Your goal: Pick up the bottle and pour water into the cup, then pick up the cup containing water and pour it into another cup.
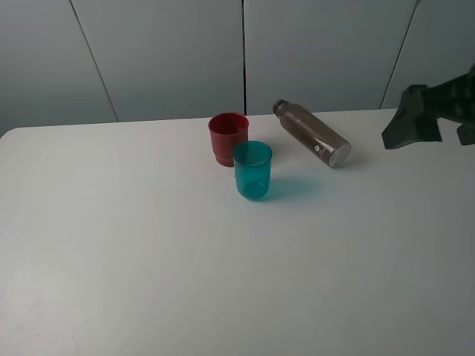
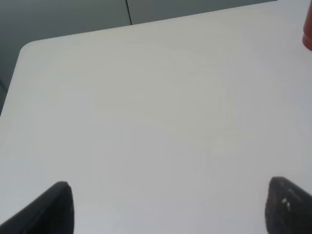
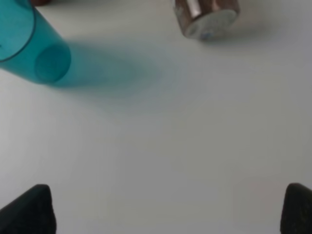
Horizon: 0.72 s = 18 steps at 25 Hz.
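The smoky grey-brown translucent plastic bottle (image 1: 312, 133) lies on its side on the white tabletop (image 1: 148, 252), left of the right pincer (image 1: 410, 119), apart from it; that pincer's fingers are spread.

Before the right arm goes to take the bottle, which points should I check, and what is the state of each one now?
1. Bottle standing upright: not ok, it lies on its side on the table, neck pointing toward the back wall.
2. Right gripper open: ok, fingertips are wide apart in the right wrist view.
3. Right gripper empty: ok, nothing between the fingers.
4. Teal cup upright, ready to receive water: ok.
5. Red cup upright: ok, it stands just behind the teal cup; touching or not, cannot tell.
6. Water inside the bottle: cannot tell.
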Tool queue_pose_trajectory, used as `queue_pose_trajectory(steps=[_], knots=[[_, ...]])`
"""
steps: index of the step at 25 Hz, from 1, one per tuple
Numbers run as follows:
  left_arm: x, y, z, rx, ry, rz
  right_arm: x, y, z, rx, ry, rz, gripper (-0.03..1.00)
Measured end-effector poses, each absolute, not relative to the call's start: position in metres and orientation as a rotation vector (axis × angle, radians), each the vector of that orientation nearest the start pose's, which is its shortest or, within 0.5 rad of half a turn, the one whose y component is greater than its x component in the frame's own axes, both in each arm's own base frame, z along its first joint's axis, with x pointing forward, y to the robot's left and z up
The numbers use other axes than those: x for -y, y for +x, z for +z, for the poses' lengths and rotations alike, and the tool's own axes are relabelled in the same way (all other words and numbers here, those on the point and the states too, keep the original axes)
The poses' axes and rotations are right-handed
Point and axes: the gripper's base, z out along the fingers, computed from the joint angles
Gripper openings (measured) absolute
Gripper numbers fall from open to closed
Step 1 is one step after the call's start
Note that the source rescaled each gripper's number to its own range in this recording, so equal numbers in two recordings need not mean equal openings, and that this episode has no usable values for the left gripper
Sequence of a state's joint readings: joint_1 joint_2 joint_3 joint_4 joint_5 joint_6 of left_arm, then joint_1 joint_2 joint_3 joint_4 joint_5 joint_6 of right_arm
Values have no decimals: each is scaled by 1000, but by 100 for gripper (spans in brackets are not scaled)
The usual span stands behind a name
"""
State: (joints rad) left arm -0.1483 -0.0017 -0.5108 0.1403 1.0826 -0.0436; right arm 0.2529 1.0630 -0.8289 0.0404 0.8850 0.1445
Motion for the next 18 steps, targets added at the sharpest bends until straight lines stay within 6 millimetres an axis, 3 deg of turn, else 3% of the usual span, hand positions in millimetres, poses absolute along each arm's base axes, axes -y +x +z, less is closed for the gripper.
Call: queue_pose_trajectory(steps=[4, 8, 12, 18], knots=[[-12, -6, 279, -2044, 98, 48, -22, 141, 332, -2449, -34, 151, 100], [-12, -6, 279, -2044, 98, 48, -13, 83, 349, -2279, -149, 101, 100], [-12, -6, 279, -2044, 98, 48, -14, 38, 325, -2196, -224, 156, 100], [-12, -6, 279, -2044, 98, 48, -10, 0, 285, -2072, -300, 111, 100]])
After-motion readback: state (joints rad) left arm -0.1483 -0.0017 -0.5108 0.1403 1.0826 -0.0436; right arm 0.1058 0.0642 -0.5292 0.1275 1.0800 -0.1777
